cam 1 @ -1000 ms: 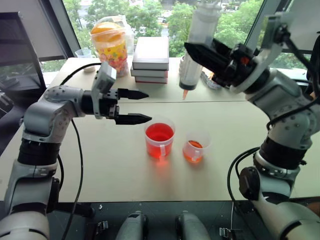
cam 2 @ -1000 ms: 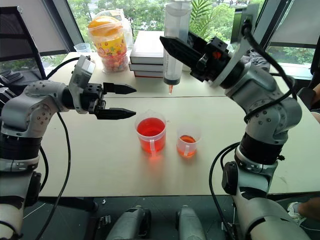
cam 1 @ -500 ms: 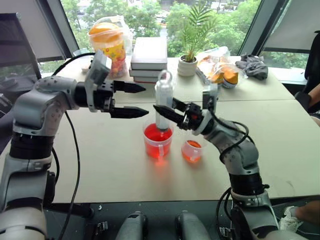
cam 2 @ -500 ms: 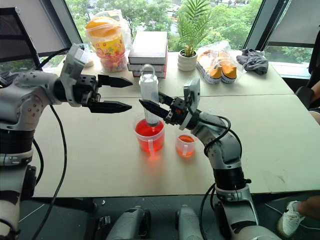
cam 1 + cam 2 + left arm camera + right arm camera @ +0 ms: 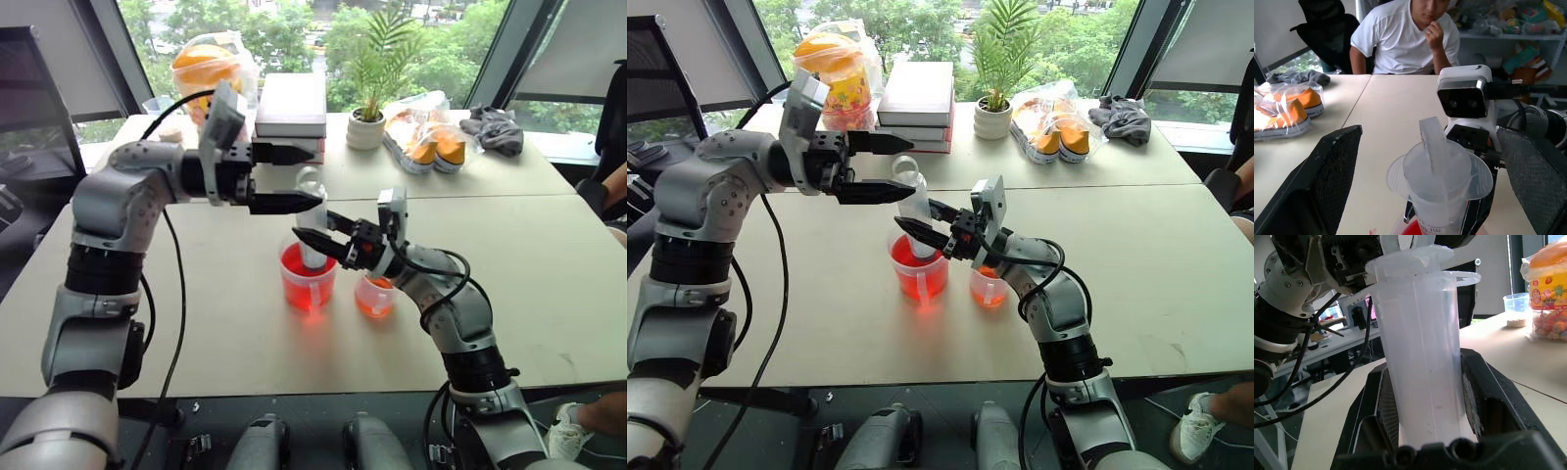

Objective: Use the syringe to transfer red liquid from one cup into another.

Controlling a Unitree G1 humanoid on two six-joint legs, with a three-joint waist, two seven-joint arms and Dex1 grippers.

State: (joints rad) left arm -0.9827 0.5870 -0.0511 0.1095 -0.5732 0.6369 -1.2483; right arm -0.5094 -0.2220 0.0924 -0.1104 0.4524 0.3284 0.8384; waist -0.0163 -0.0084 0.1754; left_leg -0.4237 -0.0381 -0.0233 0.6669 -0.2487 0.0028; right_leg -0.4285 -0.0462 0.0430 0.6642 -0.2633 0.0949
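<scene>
Right gripper (image 5: 312, 238) pinching syringe (image 5: 312, 227) upright in large cup (image 5: 307, 278) of red liquid (image 5: 300, 266), left gripper (image 5: 302, 177) fingers spread around plunger top, small cup (image 5: 375, 295) beside, on counter (image 5: 216, 323)

Looked like office or lab workroom: long beige tables (image 5: 549, 255) by big windows (image 5: 431, 49) with trees outside, stacked books (image 5: 292, 108), potted plant (image 5: 370, 119), black office chair (image 5: 1327, 29), cluttered shelves (image 5: 1528, 29), seated person (image 5: 1410, 36).

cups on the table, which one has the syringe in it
The larger cup, on the robot's left, nearly full of red liquid; the smaller cup beside it holds only a little.
</scene>
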